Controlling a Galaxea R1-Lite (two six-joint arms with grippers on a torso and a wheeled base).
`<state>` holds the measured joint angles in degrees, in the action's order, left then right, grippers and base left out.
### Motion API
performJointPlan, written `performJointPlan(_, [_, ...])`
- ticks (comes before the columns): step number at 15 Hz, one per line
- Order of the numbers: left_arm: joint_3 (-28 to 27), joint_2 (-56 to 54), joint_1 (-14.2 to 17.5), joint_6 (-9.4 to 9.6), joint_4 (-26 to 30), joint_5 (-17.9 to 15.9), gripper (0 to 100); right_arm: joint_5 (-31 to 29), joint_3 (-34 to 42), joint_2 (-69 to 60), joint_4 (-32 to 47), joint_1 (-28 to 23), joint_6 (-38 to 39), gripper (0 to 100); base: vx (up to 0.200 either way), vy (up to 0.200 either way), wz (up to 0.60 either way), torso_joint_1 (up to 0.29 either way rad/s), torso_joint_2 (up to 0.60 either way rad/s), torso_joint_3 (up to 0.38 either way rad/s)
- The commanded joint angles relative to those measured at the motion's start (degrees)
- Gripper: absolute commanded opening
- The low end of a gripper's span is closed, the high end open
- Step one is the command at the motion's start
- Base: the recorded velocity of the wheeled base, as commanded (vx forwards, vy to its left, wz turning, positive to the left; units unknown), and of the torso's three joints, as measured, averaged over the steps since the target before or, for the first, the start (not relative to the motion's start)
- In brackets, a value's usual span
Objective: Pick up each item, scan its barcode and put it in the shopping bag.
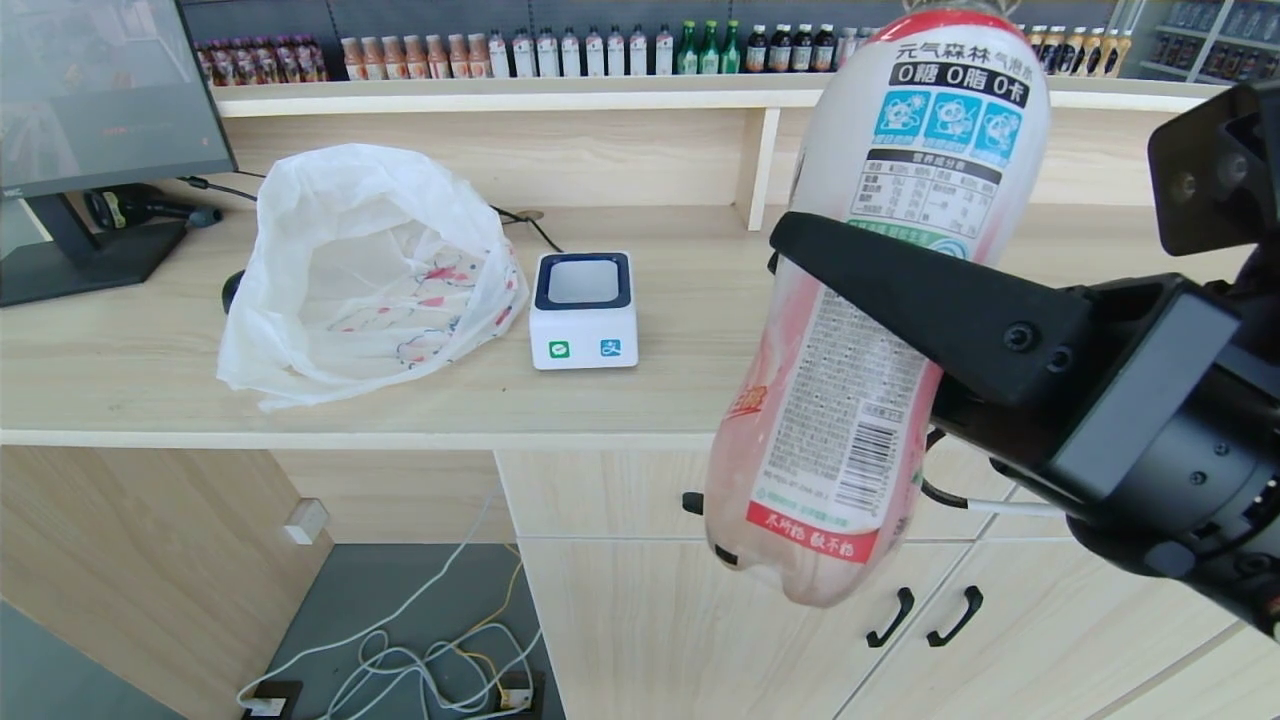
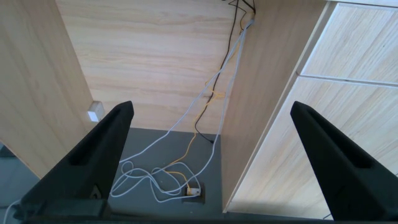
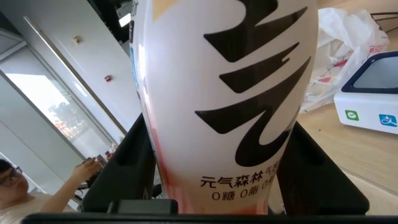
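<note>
Bottle (image 1: pixel 930 130) sits clamped crosswise in the right gripper (image 3: pixel 219 143), whose two fingers are closed onto its waist. It is held up in the air in front of the counter (image 1: pixel 120 390), cap end uppermost and well to the right of the work.

The barcode (image 1: pixel 865 465) lies low on the label, below the near finger and not covered by it. It faces back toward the robot, while the scanner (image 1: pixel 584 310) stands on the counter with its window looking upward. I judge the step in hand to be the scan. It would call for carrying the bottle left over the counter and rolling the wrist until the barcode looks down at the window (a slow pass is probably safer than a quick one).

The shopping bag (image 1: pixel 370 270) lies just beside the scanner on its left, its mouth open and slumped. Its loose rim could snag the bottle's base on the way in. A cable (image 1: pixel 520 222) runs behind the scanner, out of the likely path.

The left gripper (image 2: pixel 211 162) hangs low with its fingers spread wide and nothing between them, above floor cables (image 2: pixel 168 180) under the counter. A monitor (image 1: pixel 100 90) stands at the far left.
</note>
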<state>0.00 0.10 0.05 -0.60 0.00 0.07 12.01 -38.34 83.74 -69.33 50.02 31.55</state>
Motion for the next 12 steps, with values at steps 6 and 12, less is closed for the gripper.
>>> performJointPlan(6, [0.0,0.0,0.0,-0.02,0.0,0.0,100,0.0,0.1,0.0,-0.1,0.1,0.1,0,0.000,0.000,0.00,0.000,0.00,0.000])
performJointPlan(12, [0.0,0.0,0.0,-0.02,0.0,0.0,100,-0.1,2.6,-0.3,-0.8,0.2,-0.5,0,0.000,0.000,0.00,0.000,0.00,0.000])
